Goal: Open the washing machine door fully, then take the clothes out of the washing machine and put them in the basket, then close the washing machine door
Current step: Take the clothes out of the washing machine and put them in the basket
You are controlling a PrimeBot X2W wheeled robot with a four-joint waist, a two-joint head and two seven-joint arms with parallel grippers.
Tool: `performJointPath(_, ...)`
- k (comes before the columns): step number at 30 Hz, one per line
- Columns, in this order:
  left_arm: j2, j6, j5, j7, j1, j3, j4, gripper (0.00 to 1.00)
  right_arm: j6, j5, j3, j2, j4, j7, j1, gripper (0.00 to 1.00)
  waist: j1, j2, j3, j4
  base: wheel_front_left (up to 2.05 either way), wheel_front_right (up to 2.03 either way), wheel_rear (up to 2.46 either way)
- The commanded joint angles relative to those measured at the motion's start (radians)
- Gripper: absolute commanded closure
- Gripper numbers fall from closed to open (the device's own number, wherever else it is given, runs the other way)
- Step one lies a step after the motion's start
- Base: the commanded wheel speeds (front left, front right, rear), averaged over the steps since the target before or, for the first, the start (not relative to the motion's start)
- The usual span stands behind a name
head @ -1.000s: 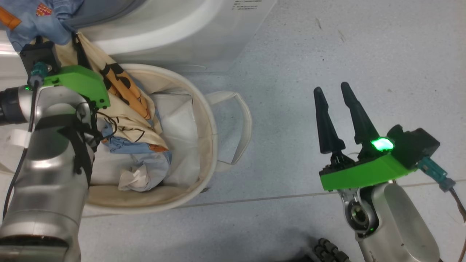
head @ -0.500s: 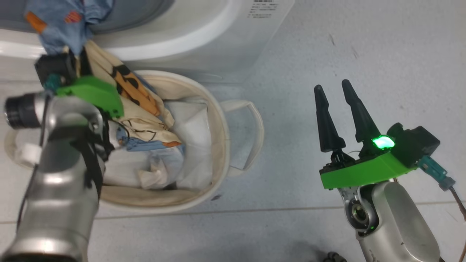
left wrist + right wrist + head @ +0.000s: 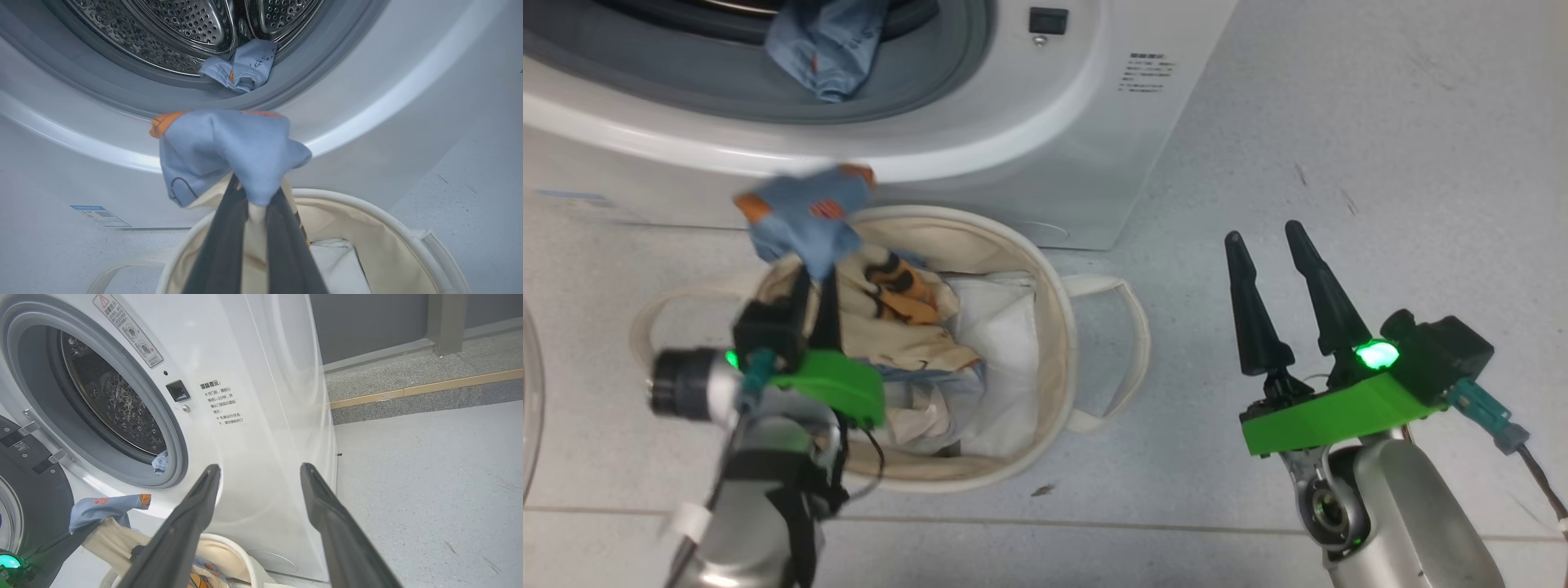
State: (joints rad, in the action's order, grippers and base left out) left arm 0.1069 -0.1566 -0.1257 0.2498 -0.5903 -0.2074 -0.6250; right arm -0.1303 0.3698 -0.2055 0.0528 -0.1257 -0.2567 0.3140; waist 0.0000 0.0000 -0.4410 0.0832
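**Head view.** My left pincer (image 3: pixel 815 273) is closed tight on a light blue garment (image 3: pixel 805 214), which is bunched over its tips above the rear rim of the basket (image 3: pixel 1058 327). Cream-beige cloth (image 3: pixel 907 327) with orange and black print lies in the basket below, beside a white sheet (image 3: pixel 1005 343). The basket stands on the tiled floor (image 3: pixel 1339 122), just in front of the washing machine (image 3: pixel 1013 147). A second blue garment (image 3: pixel 825 49) hangs over the grey rubber rim of the drum mouth. My right pincer (image 3: pixel 1263 234) is open and empty over bare floor, well to the right of the basket.

**Left wrist view.** My two dark fingers are pressed together, with cream and blue fabric pinched between them. Behind them is the perforated steel drum (image 3: pixel 184 24), with the second blue garment draped on its lip. A blue sticker (image 3: pixel 100 215) marks the machine's lower front.

**Right wrist view.** My right fingers are spread wide with nothing between them. The washing machine door (image 3: pixel 36 490) stands swung open at the left edge. The printed text (image 3: pixel 222 402) sits to the right of the drum mouth.
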Motion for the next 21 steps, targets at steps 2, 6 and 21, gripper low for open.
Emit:
performJointPath(2,0.008,0.005,0.01,0.008,0.035,0.001,0.039,1.0,0.0,-0.014,-0.016,-0.003,0.025,-0.005,-0.021,0.0,0.0,0.0,0.013,-0.016,0.0,0.0,0.0)
performJointPath(6,0.002,0.005,0.017,-0.009,0.052,-0.02,0.03,1.0,0.0,-0.018,-0.019,-0.003,0.028,-0.005,-0.02,0.0,0.0,0.0,0.003,-0.019,0.0,0.0,0.0)
performJointPath(21,-0.024,0.047,0.003,-0.036,-0.055,-0.077,-0.302,1.0,0.0,-0.026,-0.007,-0.003,0.043,-0.005,0.014,0.0,0.0,0.0,-0.114,0.036,0.0,0.0,0.0)
